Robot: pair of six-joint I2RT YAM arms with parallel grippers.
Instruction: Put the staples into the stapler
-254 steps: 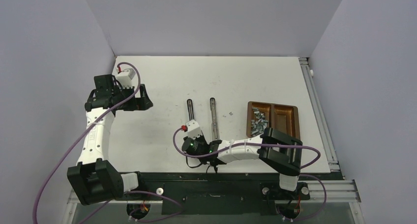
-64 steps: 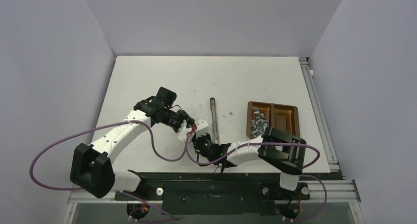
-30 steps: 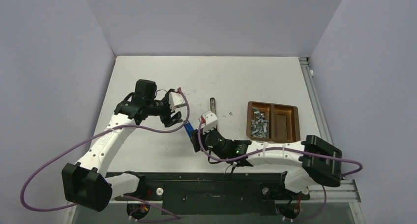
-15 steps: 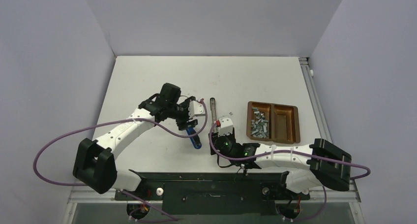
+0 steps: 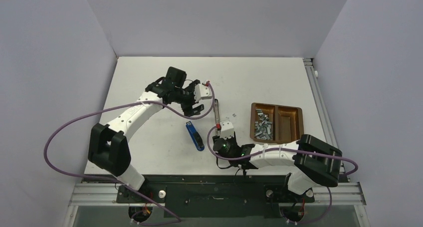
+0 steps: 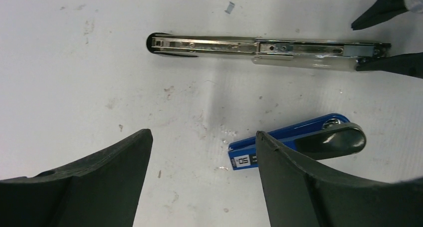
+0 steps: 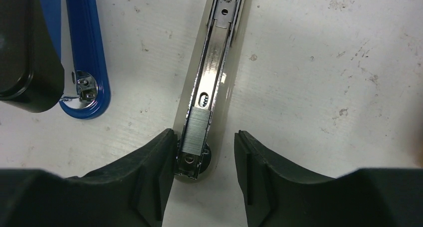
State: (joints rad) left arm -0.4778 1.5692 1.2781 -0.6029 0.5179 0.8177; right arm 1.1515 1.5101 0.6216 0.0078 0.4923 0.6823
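Observation:
A long silver stapler (image 5: 217, 115) lies opened flat on the white table, and it also shows in the left wrist view (image 6: 259, 47). My right gripper (image 7: 204, 137) is open around its near end, left finger against its side, where a grey staple strip (image 7: 197, 129) sits in the channel (image 7: 214, 62). In the top view this gripper (image 5: 219, 136) is at the stapler's near end. A small blue stapler (image 5: 195, 136) lies loose on the table. My left gripper (image 6: 202, 137) is open and empty above the table, left of the silver stapler (image 5: 193, 108). The staples (image 5: 262, 125) lie piled in a tray.
A brown two-compartment tray (image 5: 291, 121) stands right of the staplers, with the staples in its left half. A tiny loose staple piece (image 5: 233, 115) lies between the silver stapler and the tray. The blue stapler (image 7: 86, 52) lies just left of my right gripper.
My left gripper has let go of the blue stapler and moved to the right. The blue stapler now lies on the table. My right gripper has moved to the silver stapler's near end.

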